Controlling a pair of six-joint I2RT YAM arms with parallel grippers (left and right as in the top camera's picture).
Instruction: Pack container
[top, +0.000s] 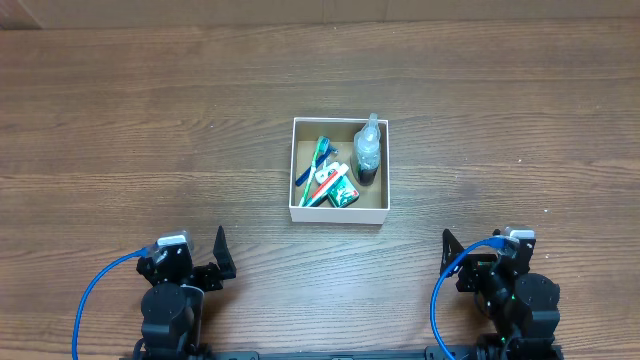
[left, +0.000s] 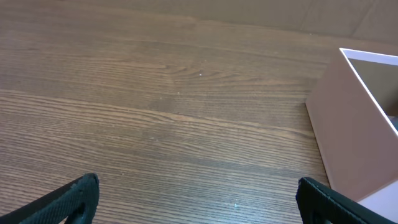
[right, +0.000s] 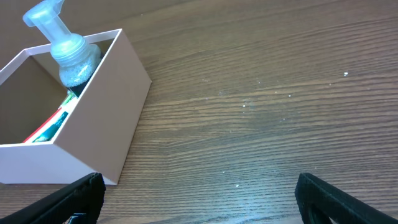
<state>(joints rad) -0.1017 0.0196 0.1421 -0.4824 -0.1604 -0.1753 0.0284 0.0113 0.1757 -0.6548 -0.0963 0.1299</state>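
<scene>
White cardboard walls and a plain brown floor: the container (top: 338, 214) sits on the wood-grain table (top: 150, 120), about midway between the two arms and well ahead of both. Nothing is touching it.

Inside, a clear pump bottle (top: 368, 152) stands upright against the right-hand wall, its nozzle poking above the rim. Left of the bottle a blue-green toothbrush (top: 320, 152) lies slantwise. Below the toothbrush is a small red, white and green pack (top: 335, 186), perhaps a toothpaste tube, though from overhead I can't be sure.

The left gripper (left: 199, 208) is back near the table's near edge with its jaws spread wide and nothing between them. Its wrist camera sees bare table, with one white corner of the container (left: 348, 137) off to the right.

The right gripper (right: 199, 199) is likewise parked at the near edge, with jaws wide apart and holding nothing. In its wrist view the container (right: 99, 130) is up on the left, with the pump bottle (right: 65, 53) showing over the wall.
</scene>
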